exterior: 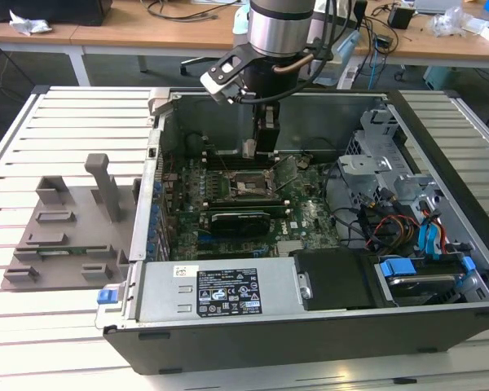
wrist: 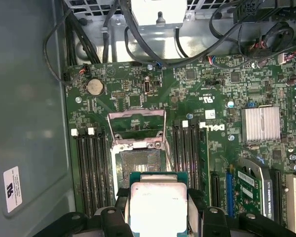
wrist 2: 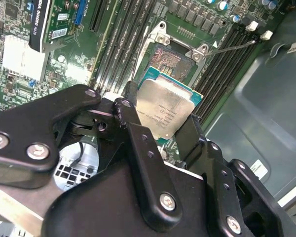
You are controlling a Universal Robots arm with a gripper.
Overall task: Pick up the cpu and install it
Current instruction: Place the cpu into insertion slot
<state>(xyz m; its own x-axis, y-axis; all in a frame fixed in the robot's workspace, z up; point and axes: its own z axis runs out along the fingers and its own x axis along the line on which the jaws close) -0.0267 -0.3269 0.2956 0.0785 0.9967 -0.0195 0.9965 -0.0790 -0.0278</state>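
One black two-fingered gripper (wrist 2: pixel 162 117) pinches the cpu (wrist: pixel 158 207), a small flat square chip with a silver-grey metal top plate and thin teal edge, by two opposite sides, holding it aloft inside the open grey computer case (exterior: pixel 310 350). In both wrist views the chip hangs just above the open silver-framed socket (wrist: pixel 140 165) on the green motherboard (wrist: pixel 138 98), apart from it, with the socket's hinged metal frame (wrist: pixel 136 123) raised on the far side. Chip edges lie roughly parallel to the socket's, so the offset is judged mainly down.
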